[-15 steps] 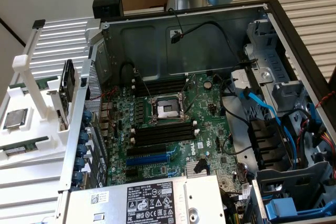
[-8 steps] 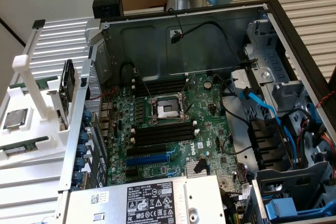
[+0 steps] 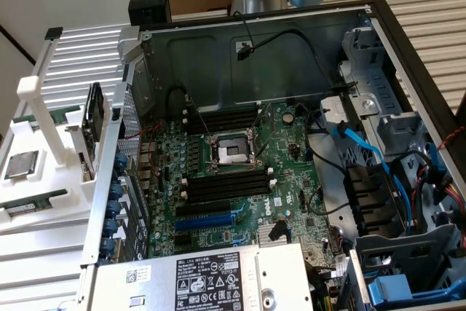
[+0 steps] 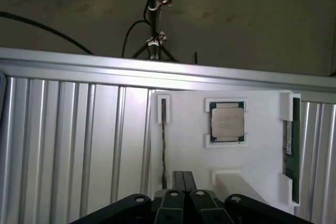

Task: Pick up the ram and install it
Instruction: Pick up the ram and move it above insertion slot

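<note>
tabletop [image 4: 73, 145] ribbing is lying bare beside the tray [image 4: 186, 129], on the side of the ram [image 4: 163, 140] away from the cpu [image 4: 227, 121], and a raised rail [image 4: 157, 72] is closing the table's far edge just past the tray, with floor [image 4: 252, 14] showing beyond it. the gripper [image 4: 184, 178] is pointing at the tray's near part with its fingers pressed together, pinching nothing, lined up just beside the ram's near end. the ram is standing on its long edge in a narrow slot of the white tray, showing as a thin line, its long axis running straight away from the gripper toward the rail, its far end sitting inside a tray bracket. a second green board [image 4: 292, 150] is sitting at the tray's other side, parallel to it. in the exterior view the tray is sitting at the exterior view's left, outside the open case [image 3: 109, 180], whose perforated wall is standing between it and the motherboard [image 3: 291, 180]; black slots [image 3: 226, 189] are flanking the socket [image 3: 231, 152], long axes running across the view, and cables [image 3: 357, 147] are crowding the exterior view's right.
</note>
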Available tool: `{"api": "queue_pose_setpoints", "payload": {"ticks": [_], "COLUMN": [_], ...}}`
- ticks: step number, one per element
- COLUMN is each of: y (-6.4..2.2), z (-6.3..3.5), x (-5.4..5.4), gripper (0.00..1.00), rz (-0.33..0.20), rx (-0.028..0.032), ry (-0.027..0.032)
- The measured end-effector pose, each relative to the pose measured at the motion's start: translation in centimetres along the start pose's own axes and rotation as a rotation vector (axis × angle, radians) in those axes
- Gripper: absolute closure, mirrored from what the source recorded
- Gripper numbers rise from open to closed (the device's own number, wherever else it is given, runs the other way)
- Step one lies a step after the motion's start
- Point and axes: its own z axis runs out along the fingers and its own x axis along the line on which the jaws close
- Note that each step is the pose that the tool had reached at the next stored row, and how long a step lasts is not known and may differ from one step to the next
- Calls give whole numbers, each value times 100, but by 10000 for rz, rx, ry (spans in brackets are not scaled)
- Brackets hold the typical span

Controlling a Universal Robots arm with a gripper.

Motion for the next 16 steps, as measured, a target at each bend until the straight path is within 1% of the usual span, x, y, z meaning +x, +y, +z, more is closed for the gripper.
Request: {"api": "queue_pose_setpoints", "payload": {"ticks": [7, 8, 16], "y": [-32, -35, -70], "z": [110, 139, 270], "x": [41, 47, 76], "gripper": [90, 90, 90], "rz": [-1, 1, -1], "rx": [1, 1, 0], "ry": [-17, -20, -24]}}
